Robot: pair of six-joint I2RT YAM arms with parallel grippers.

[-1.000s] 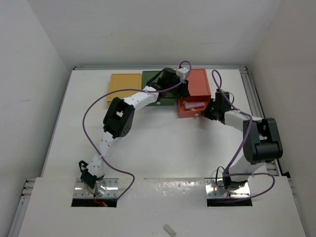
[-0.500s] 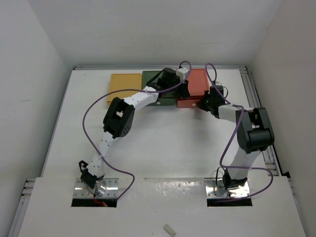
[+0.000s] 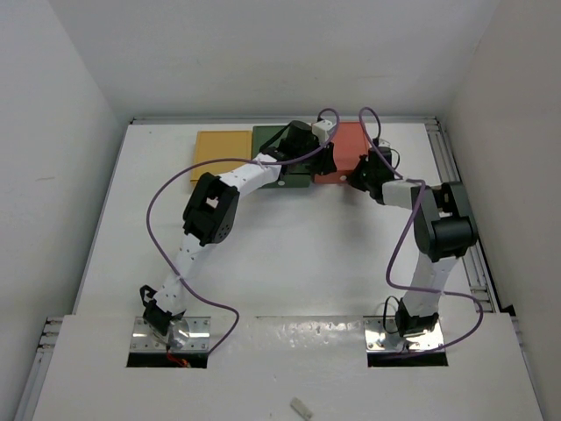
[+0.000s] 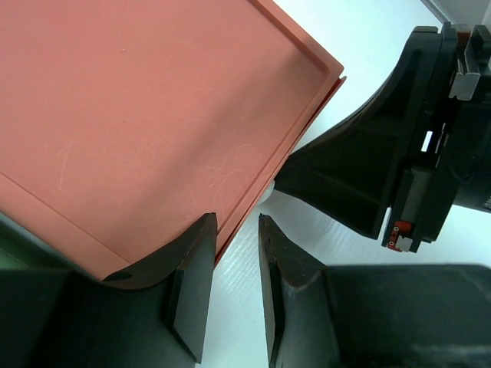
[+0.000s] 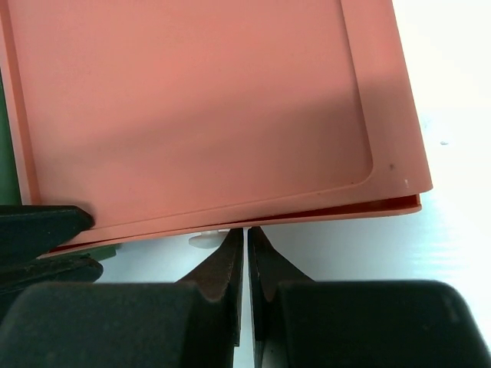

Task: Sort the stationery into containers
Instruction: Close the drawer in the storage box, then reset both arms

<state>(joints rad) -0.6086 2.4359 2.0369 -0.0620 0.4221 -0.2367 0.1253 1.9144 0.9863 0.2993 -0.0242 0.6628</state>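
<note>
ARM: Drawer's home! A second ago the salmon red box (image 3: 352,145) had its tray pulled out toward me with small items lying in it. Now my right arm has swung in and the front sits flush.

SPOTTER: And your end effectors?

ARM: Right end effector (image 5: 245,239) is clenched on nothing, tips against the drawer front just beside the white knob (image 5: 204,240). Left end effector (image 4: 236,224) stands parted at the box's near corner; whether it pinches the rim, I cannot tell.

SPOTTER: Where's the stationery?

ARM: None in sight, so it's inside the boxes, I reckon. Dark green box (image 3: 266,139) and mustard yellow box (image 3: 221,154) sit in line to the left on the table (image 3: 289,254).

SPOTTER: How does the salmon one handle?

ARM: Stiff, smooth matte shell, flat lid with a raised rim, rounded corners. Light, I judge, so it'll skate on this slick table unless braced. The knob is the hold for the tray: tiny, rounded, easy to slip off.
</note>
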